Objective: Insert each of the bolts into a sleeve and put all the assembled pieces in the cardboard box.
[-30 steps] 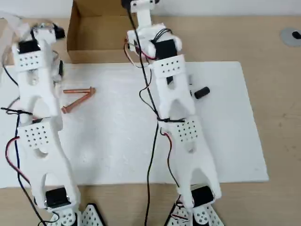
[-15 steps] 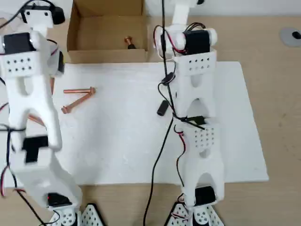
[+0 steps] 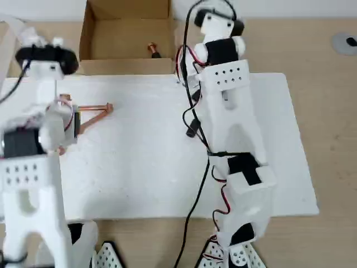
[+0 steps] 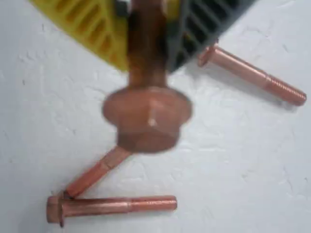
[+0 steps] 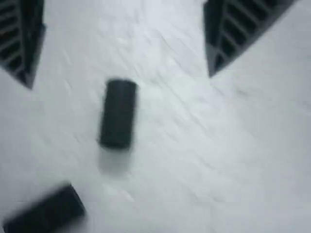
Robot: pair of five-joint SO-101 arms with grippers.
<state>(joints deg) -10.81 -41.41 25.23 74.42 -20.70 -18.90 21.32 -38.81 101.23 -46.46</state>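
My left gripper is shut on a copper bolt, its head hanging toward the white foam pad. Three loose copper bolts lie on the pad under it, two of them touching. From above, the left gripper sits at the pad's left edge beside the loose bolts. My right gripper is open above a black sleeve, and another sleeve lies close by. Two black sleeves show beside the right arm. The cardboard box holds one assembled piece.
The white foam pad covers most of the wooden table. The box stands just past its far edge, between the two arms. Black and red cables trail along the right arm. A grey disc lies at the far right.
An assembled piece now lies in the box. The right arm has pulled back from the box to over the pad. The left arm has swung down over the loose bolts.
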